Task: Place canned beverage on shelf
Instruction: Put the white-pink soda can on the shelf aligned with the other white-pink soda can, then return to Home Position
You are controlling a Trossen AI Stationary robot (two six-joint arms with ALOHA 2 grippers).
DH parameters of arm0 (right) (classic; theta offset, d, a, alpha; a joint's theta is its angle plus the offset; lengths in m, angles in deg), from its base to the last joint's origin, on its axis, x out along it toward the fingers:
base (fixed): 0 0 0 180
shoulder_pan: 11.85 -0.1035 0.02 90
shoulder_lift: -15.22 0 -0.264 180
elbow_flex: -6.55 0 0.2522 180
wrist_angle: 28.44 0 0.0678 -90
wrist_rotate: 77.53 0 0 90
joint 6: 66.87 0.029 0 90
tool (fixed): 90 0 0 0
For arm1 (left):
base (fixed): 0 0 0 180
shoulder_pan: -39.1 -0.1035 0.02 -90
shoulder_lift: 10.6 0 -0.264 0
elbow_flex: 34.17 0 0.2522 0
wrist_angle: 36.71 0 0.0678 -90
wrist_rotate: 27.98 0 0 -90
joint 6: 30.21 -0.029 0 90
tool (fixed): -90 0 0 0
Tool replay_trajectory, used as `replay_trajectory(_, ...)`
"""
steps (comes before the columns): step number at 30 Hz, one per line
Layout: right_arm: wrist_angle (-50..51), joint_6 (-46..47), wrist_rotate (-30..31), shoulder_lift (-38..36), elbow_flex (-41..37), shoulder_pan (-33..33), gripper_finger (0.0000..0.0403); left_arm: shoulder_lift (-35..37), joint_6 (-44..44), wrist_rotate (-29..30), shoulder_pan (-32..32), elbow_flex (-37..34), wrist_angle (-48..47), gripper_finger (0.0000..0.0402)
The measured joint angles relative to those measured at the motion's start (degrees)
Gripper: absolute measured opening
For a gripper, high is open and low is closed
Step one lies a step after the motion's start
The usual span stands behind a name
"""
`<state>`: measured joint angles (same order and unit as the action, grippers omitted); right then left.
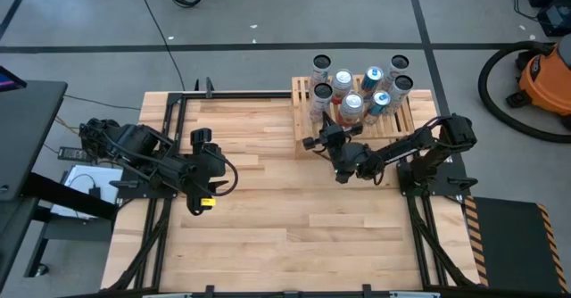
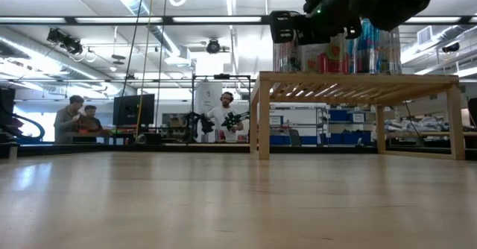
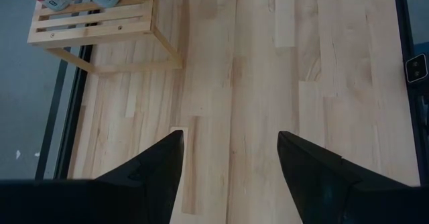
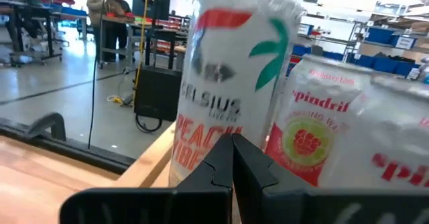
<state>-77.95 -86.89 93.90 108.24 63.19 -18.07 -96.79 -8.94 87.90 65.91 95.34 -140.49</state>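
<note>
Eight cans standing close together on the shelf (image 1: 308,120), a low rack of light wood slats at the far right part of the table (image 1: 268,235). Among them a white can (image 4: 228,83) with a red stripe, a green leaf shape and orange letters, and right beside it a can (image 4: 312,130) with a red fruit picture. Right gripper (image 1: 327,139) up at the near edge of the shelf, just in front of the cans, fingers (image 4: 231,160) pressed together with nothing between them. Tips very near the white can, but cannot tell if touching. From table height, the right arm hanging dark in front of the cans, above the shelf top, shelf legs standing on the wood. Left gripper (image 1: 198,204) over the left part of the table, well apart from the shelf, with a small yellow bit near its tip. Left fingers (image 3: 154,170) held apart, only bare wood between them, holding nothing. Orange vacuum (image 1: 546,77) on the grey floor past the right side of the table. Far back in the room, some people (image 2: 82,118) at benches.
</note>
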Motion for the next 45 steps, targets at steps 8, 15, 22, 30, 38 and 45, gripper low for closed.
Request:
replay_trajectory(8,-11.9,-16.9,8.6,-0.1,0.0,-7.7,0.0007,0.0,0.1,0.0,0.0,0.0,0.0,0.0243)
replay_trajectory(15,-25.5,-31.1,8.8,-2.7,1.4,-16.8,0.0007,0.0,0.0,0.0,0.0,0.0,0.0,0.0243)
replay_trajectory(22,-25.0,-32.6,8.5,-11.5,2.0,-20.0,0.0007,0.1,0.5,0.0,0.0,0.0,0.0,0.0243)
replay_trajectory(30,-16.5,-32.9,7.9,-21.3,2.0,-21.5,0.0007,0.1,0.1,0.0,0.0,0.0,0.0,0.0243)
replay_trajectory(38,-12.1,-33.0,7.5,-28.2,2.0,-23.6,0.0007,0.1,0.9,0.2,0.0,0.0,0.0,0.0243)
replay_trajectory(45,-4.5,-33.5,6.1,-36.2,2.0,-29.4,0.0007,0.8,0.6,2.8,0.0,-0.1,0.6,0.0243)
